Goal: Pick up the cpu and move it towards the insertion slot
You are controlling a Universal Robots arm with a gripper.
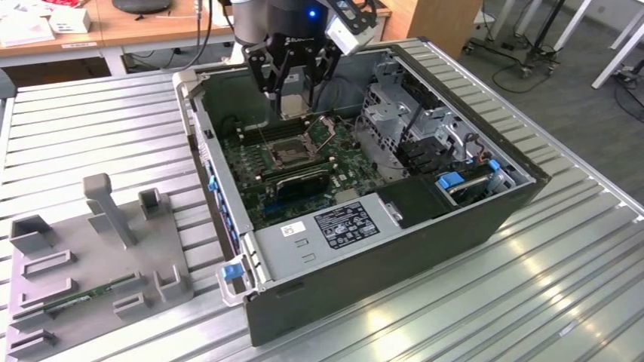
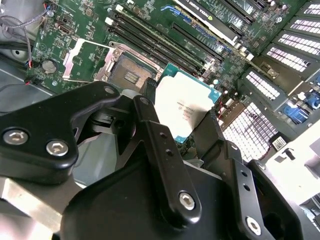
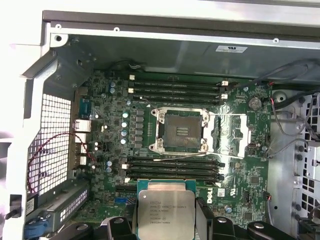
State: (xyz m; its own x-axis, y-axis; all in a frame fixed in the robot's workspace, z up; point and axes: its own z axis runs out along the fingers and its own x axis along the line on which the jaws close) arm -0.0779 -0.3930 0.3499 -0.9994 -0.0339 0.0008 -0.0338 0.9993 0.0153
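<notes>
You see a silvery-beige chip (image 3: 165, 212) with a teal-green rim, fine dark print on its face, set between the black fingers (image 3: 206, 215) of the gripper (image 2: 175, 120), whose links carry silver screw heads. Your board (image 3: 100, 125) is dark green, speckled with small silver parts and crossed by long black slots (image 3: 175, 86). The socket (image 3: 179, 131) has a bright silver frame round a dark centre with a gold-brown patch. Look to the exterior view: the computer case (image 1: 403, 249) is dark grey outside, pale metal inside, with blue clips (image 1: 234, 270), and it sits on a ribbed silver table (image 1: 90, 136) beside a flat grey holder (image 1: 90, 256).
</notes>
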